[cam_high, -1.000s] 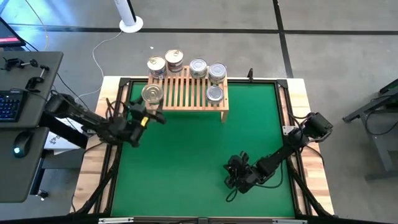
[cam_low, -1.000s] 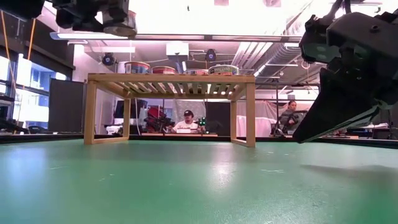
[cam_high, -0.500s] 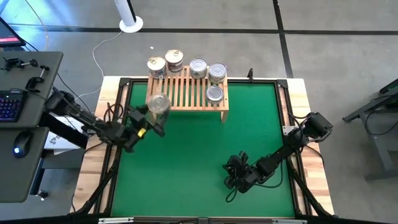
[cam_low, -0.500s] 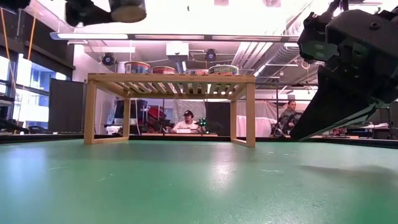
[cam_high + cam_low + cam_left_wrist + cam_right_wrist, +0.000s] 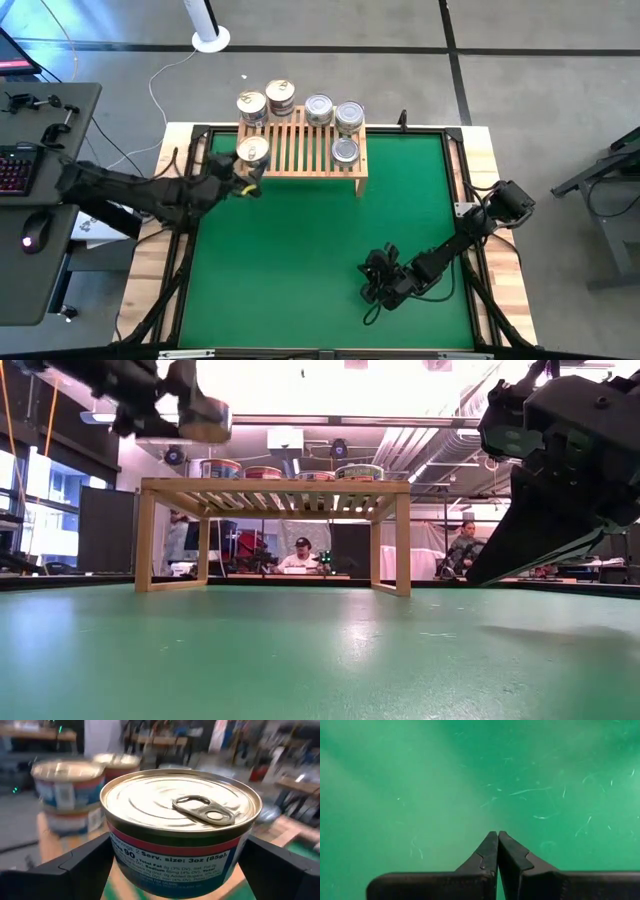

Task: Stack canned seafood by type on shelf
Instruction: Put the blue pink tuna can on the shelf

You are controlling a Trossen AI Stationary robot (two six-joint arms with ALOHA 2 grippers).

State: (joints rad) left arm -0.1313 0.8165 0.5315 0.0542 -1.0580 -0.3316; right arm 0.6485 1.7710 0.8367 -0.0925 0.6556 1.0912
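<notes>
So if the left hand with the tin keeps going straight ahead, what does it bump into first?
Probably the stacked tins on the shelf; the left hand carries its tin toward them, though the depth is hard to judge.

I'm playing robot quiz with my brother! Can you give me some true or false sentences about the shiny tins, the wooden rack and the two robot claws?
1. The left gripper holds a short round tin with a shiny pull-tab lid. True.
2. The held tin sits on the green mat. False: it is in the air, above the left end of the low light-wood slatted shelf.
3. The right gripper is shut and empty, over the green mat. True.
4. All the other tins lie under the shelf. False: they stand on top of it, mostly along the far edge.
</notes>
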